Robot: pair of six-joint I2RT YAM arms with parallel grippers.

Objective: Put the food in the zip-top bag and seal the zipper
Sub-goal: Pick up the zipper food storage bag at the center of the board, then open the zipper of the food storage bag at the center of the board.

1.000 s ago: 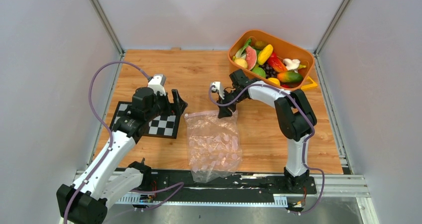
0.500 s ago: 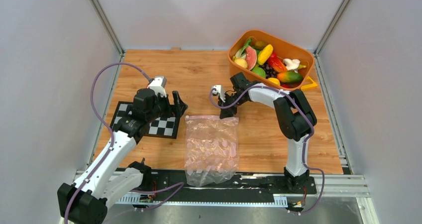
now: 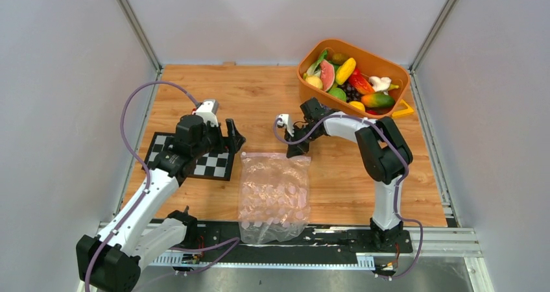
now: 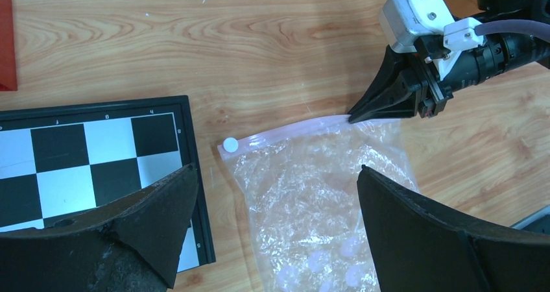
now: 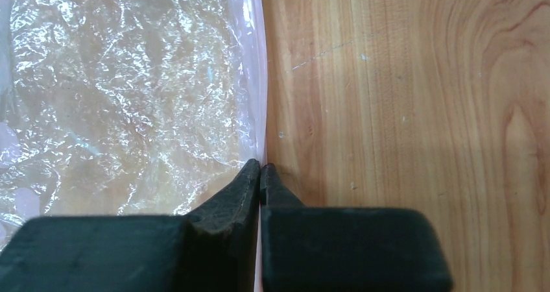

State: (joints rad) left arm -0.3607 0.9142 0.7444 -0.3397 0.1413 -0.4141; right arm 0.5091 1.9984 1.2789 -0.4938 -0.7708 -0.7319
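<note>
The table [image 3: 259, 91] is bare wood, and the bag [image 3: 272, 191] lies flat at its near middle, mouth pointing away from the arm bases and bottom hanging over the near edge. It is thin, crinkly film, so it will likely be light, limp and slippery, and may slide or fold rather than hold a shape. The stiffer mouth strip looks like the best place to take hold.

The basket [image 3: 396, 72] sits at the far right corner, well apart from the bag. The checkerboard [image 3: 214, 164] lies just beside the bag's left edge, where it could crowd the left arm's reach to that corner. All the food [image 3: 344, 78] is piled in the basket. The pieces look hard, smooth and light, so a rounded one may squirt from a pinch.

The left end effector [image 4: 275, 175] hangs spread wide above the bag's left side, holding nothing. The right end effector [image 5: 261, 165] is pressed together, pinching the zipper [image 4: 292, 126] at its right end. A small white tab [image 4: 230, 145] marks the strip's left end.
</note>
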